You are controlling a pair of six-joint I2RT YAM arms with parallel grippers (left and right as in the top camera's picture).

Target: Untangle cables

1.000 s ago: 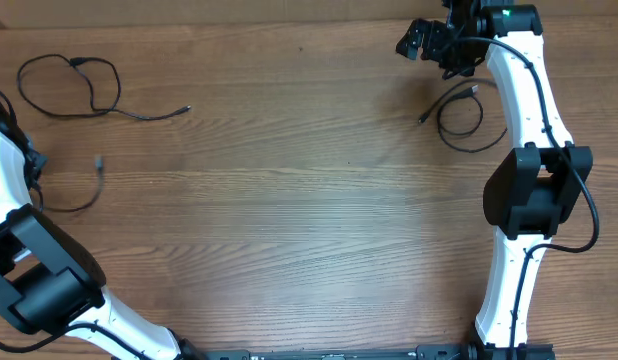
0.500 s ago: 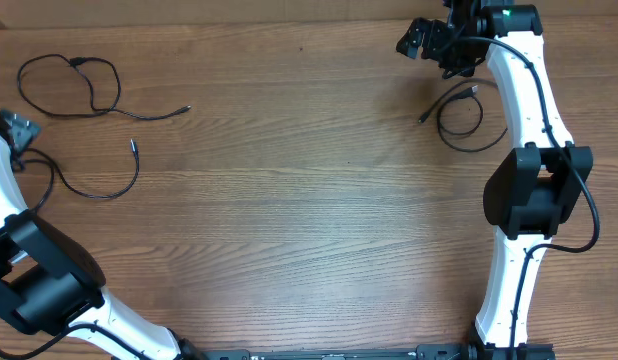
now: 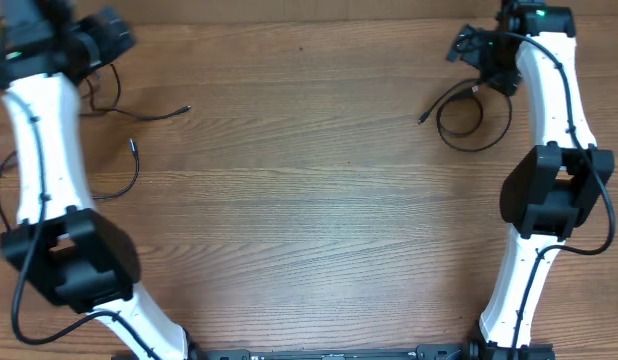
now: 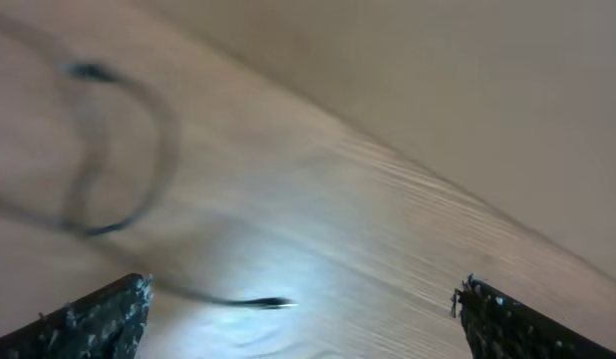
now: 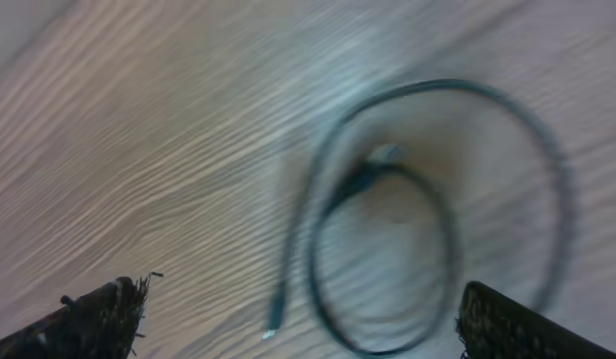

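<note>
Left gripper (image 4: 298, 324), right gripper (image 5: 308, 319) both gape; thin black cable (image 5: 438, 86) loops twice (blurred) on grained wooden bench (image 5: 139, 150); overhead alone shows three.

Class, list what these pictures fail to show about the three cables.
- Overhead: the left arm covers most of the top-left cable and its loop.
- Overhead: the lower-left cable runs under that arm, so its far end is hidden.
- Right wrist: motion blur smears the coiled cable, so its plug type is unreadable.
- Left wrist: equally blurred.
</note>
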